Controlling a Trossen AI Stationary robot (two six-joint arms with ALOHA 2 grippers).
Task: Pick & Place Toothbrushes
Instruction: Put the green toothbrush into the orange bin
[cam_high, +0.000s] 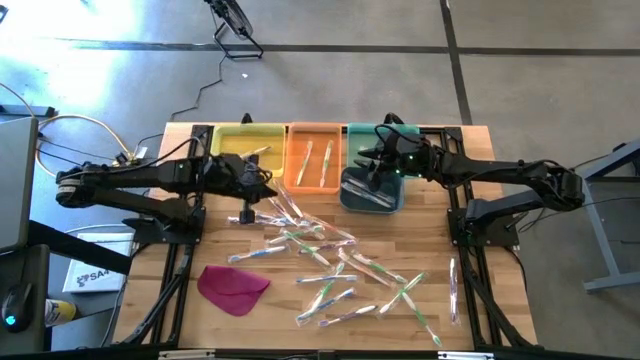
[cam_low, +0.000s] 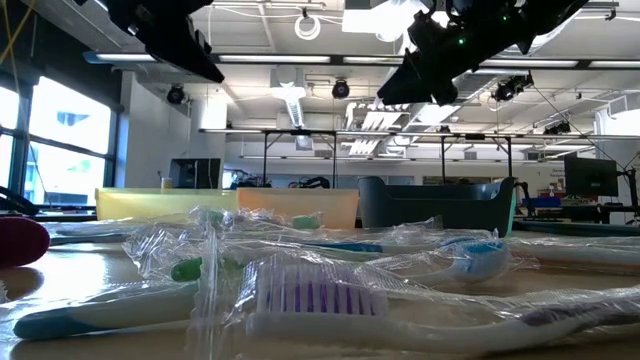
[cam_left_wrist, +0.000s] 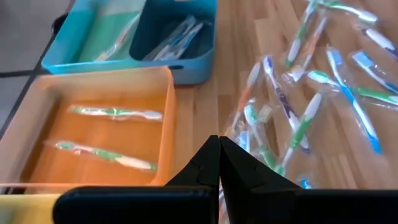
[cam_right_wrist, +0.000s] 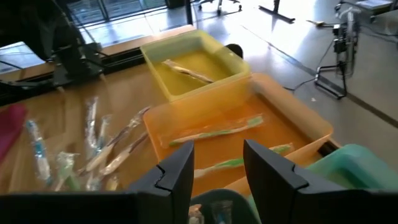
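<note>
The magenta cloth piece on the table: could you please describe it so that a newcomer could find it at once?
Start at the wooden table in the high view and go to its near-left corner, away from the row of coloured bins. There the magenta cloth piece lies flat beside the scattered toothbrushes. It is the only broad, opaque, unwrapped thing among slim brushes in clear wrappers.

Only one piece of print is showing: a white box (cam_high: 92, 275) lying on the floor beside the table's left edge is bearing the partial letters "SA".
</note>
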